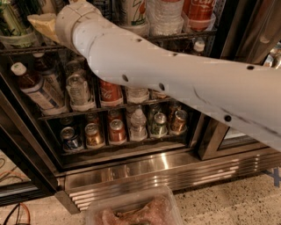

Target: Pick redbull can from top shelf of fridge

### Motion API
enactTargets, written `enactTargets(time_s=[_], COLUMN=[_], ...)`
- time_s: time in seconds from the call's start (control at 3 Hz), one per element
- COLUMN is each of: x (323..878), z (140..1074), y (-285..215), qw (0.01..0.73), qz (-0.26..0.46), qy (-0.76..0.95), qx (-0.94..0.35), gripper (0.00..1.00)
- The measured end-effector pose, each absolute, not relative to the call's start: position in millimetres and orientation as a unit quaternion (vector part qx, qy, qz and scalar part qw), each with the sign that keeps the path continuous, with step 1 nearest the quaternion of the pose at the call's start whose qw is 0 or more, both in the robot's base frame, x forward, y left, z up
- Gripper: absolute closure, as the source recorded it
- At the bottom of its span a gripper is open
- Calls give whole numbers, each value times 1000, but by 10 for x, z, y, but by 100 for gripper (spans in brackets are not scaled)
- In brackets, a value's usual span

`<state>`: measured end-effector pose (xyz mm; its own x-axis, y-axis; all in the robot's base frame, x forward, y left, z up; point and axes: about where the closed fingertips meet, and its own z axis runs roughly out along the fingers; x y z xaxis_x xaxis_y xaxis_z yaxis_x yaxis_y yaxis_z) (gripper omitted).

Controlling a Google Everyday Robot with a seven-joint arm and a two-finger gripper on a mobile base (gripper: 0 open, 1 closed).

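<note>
End effector (45,23) hangs open around redbull can (104,9).

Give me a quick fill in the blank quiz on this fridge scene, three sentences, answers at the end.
1. The arm stretched across the fridge is coloured ___.
2. The gripper is at the ___ end of the top shelf.
3. The ribbed steel grille lies ___ the drink racks.
Missing words: white; left; below.
</note>
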<state>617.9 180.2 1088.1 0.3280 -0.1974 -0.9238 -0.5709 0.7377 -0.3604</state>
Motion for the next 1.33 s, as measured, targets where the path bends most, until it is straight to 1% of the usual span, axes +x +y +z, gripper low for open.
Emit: enactTargets(time_s=[0.33,0.67,1.33], x=[6272,6337,6336], z=[10848,10811,10811], y=[1837,1855,1856], qw=[736,733,733], qz=[129,133,133], qy=[570,575,575], qx=[-340,-338,-338], gripper=[30,49,95])
